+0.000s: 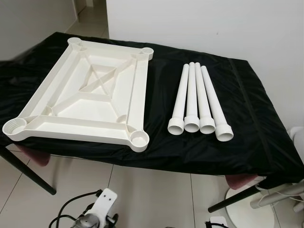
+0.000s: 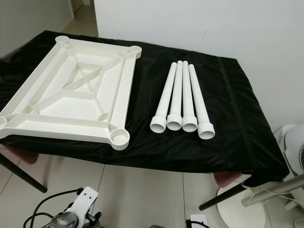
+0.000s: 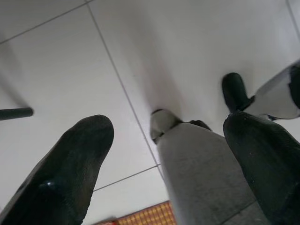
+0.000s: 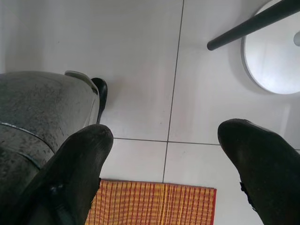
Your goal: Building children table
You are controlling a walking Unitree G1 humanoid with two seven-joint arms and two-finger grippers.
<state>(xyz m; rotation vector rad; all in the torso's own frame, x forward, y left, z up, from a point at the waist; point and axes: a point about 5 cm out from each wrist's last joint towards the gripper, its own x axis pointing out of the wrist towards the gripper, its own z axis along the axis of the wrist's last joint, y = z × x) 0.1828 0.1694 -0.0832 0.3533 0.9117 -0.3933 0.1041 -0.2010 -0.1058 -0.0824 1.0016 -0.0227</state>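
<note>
White plastic tabletop [image 1: 80, 97] lies upside down on black-covered table [image 1: 247, 118], ribbed underside up, round leg sockets at its corners, near edge close to the table's front. Four white tube legs [image 1: 198, 99] lie side by side to the tabletop's right, touching, wider open ends toward the table's front edge.

One white tabletop [image 1: 80, 95], upside down; four white leg tubes [image 1: 198, 99]; one black-draped table [image 1: 247, 118].

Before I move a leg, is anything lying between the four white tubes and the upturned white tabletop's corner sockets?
Nothing visible: only bare black cloth separates the four white plastic leg tubes from the upturned white plastic tabletop, and its nearest corner socket looks empty.
</note>
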